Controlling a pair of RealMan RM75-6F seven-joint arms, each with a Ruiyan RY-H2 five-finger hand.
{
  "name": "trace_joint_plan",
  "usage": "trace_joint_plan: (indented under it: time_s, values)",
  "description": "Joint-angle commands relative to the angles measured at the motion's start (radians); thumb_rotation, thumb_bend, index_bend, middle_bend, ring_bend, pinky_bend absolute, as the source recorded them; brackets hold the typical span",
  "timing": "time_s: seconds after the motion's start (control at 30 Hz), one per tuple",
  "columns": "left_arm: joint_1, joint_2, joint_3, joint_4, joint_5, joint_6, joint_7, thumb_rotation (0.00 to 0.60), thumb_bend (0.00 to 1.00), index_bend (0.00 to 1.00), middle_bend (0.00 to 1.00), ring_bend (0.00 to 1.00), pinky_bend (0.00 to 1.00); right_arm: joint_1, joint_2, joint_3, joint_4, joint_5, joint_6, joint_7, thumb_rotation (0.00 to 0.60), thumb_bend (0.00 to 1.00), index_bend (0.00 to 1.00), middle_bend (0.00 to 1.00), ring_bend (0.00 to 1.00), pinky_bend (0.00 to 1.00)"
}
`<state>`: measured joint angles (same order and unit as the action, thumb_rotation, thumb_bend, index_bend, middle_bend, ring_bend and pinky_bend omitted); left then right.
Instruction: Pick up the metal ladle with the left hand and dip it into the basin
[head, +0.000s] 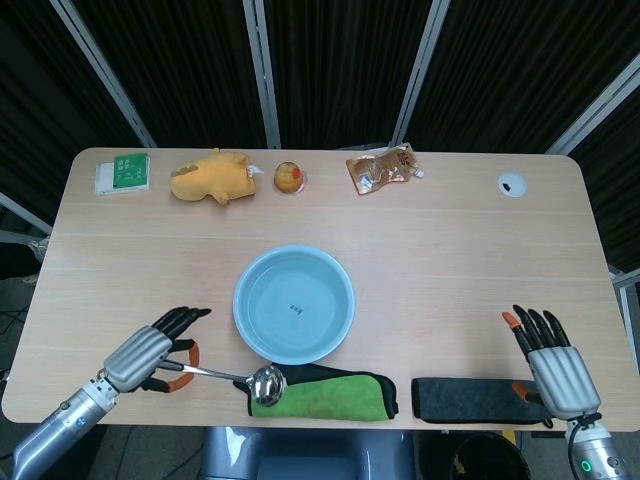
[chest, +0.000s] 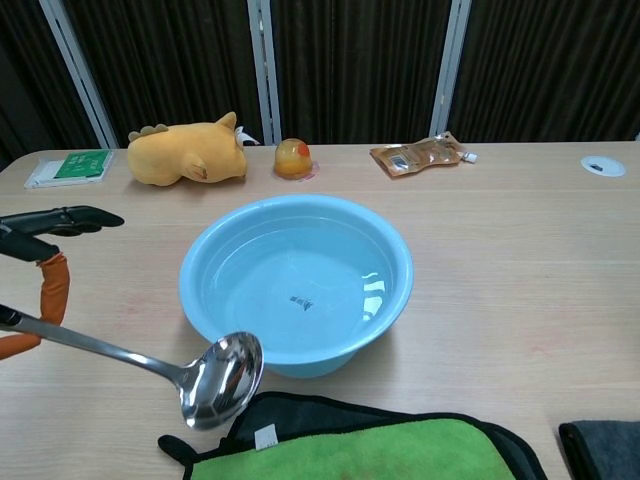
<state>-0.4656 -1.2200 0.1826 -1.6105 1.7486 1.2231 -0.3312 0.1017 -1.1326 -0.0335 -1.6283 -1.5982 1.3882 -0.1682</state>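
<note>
Your left hand holds the metal ladle by the end of its handle, near the front-left corner of the table. The handle runs out to the right from your fingers, and the bowl of the ladle sits off the tabletop, just in front of the near rim of the basin and above the left end of the green cloth. In the chest view the ladle's bowl tilts with its hollow facing the camera, overlapping the basin's outer wall. The blue basin stands at the middle of the table with water in it.

Your right hand hovers open and empty near the front-right edge, fingers spread, just beside the right end of the dark grey cloth.

Along the far edge you have a green-and-white packet, a yellow plush toy, a small orange jelly cup, a brown snack pouch and a round white cable port.
</note>
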Motion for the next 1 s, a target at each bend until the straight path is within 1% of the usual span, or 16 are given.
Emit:
trace_joint_plan:
  time_s: [0.03,0.2,0.3,0.47,0.67,0.83,1.0]
  values:
    - [-0.019,-0.025,-0.039,0.025,-0.043,-0.021,-0.059,0.600,0.33,0.61,0.00,0.00,0.00,0.005,-0.004,0.000,0.002,0.010,-0.015,-0.009,0.600,0.00,0.00,0.00,0.00,0.00]
    - [-0.040,-0.047,-0.088,0.064,-0.098,-0.054,-0.056,0.600,0.33,0.63,0.00,0.00,0.00,0.011,-0.008,0.004,0.002,0.026,-0.030,-0.017,0.600,0.00,0.00,0.00,0.00,0.00]
    - [-0.069,-0.059,-0.130,0.091,-0.152,-0.103,-0.066,0.600,0.33,0.63,0.00,0.00,0.00,0.016,-0.011,0.009,0.004,0.048,-0.049,-0.022,0.600,0.00,0.00,0.00,0.00,0.00]
    - [-0.112,-0.061,-0.175,0.111,-0.213,-0.177,-0.065,0.600,0.36,0.62,0.00,0.00,0.00,0.020,-0.006,0.018,0.005,0.071,-0.057,-0.015,0.600,0.00,0.00,0.00,0.00,0.00]
    - [-0.170,-0.042,-0.220,0.084,-0.275,-0.268,0.018,0.600,0.36,0.62,0.00,0.00,0.00,0.022,0.007,0.029,0.005,0.091,-0.060,0.011,0.600,0.00,0.00,0.00,0.00,0.00]
    - [-0.203,-0.024,-0.256,0.033,-0.319,-0.302,0.106,0.600,0.36,0.63,0.00,0.00,0.00,0.020,0.017,0.027,0.003,0.085,-0.053,0.032,0.600,0.00,0.00,0.00,0.00,0.00]
    - [-0.241,-0.030,-0.294,0.006,-0.421,-0.357,0.222,0.600,0.37,0.63,0.00,0.00,0.00,0.019,0.030,0.031,0.004,0.087,-0.047,0.065,0.600,0.00,0.00,0.00,0.00,0.00]
